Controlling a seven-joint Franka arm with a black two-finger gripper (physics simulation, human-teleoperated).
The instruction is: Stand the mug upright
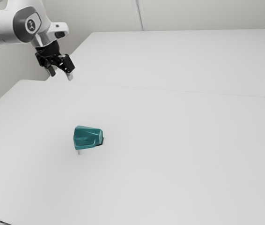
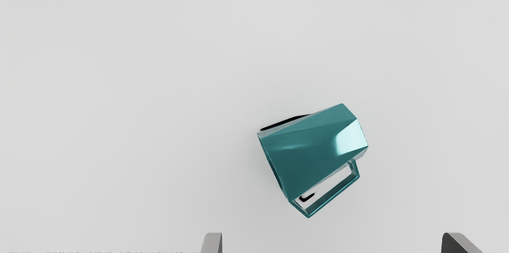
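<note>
My gripper (image 1: 61, 76) hangs high at the exterior view's upper left, well apart from the mug. In the wrist view the gripper (image 2: 332, 243) stands open, its two fingers wide apart with nothing between them. A teal, faceted mug (image 1: 88, 137) lies on its side on the white table. Seen from the hand, the mug (image 2: 314, 149) has its angular handle on the side toward the fingers, and only the edge of its mouth can be made out.
The white tabletop (image 1: 170, 164) spreads around the mug. Behind it is another large white surface (image 1: 179, 61), with pale walls beyond. A dark line runs across the exterior view's lower left corner.
</note>
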